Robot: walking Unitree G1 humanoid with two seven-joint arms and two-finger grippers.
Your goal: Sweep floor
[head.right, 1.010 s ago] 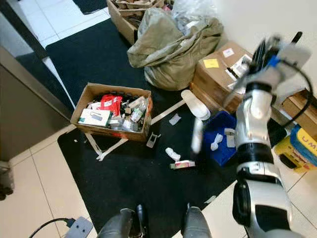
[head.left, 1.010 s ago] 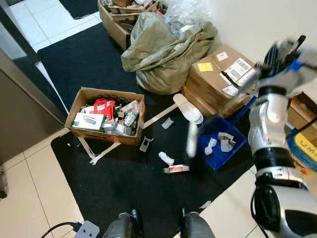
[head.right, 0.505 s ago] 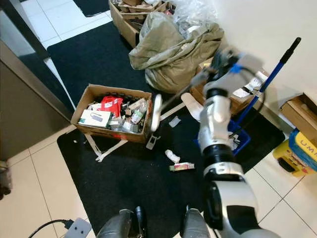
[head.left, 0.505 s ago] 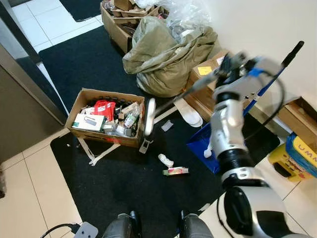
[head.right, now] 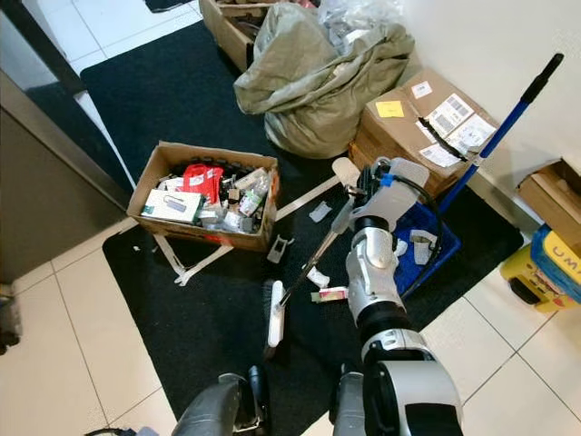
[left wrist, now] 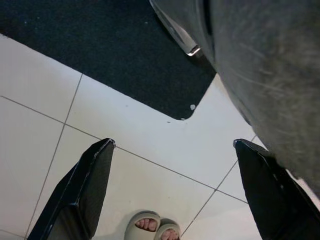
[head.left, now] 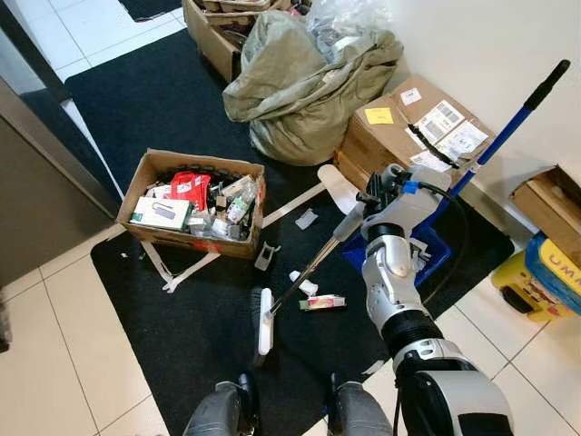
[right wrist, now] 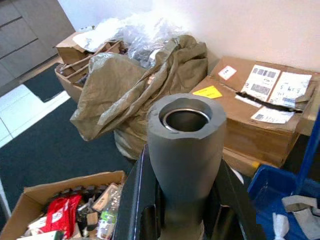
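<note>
Cardboard box [head.left: 192, 238] holds packets; blue dustpan [head.left: 434, 243] holds scraps.

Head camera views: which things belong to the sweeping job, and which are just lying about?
Job: broom, held by right gripper; blue dustpan; paper scraps on black mat.
Lying about: open cardboard box, olive bag, sealed carton, white slipper.
</note>
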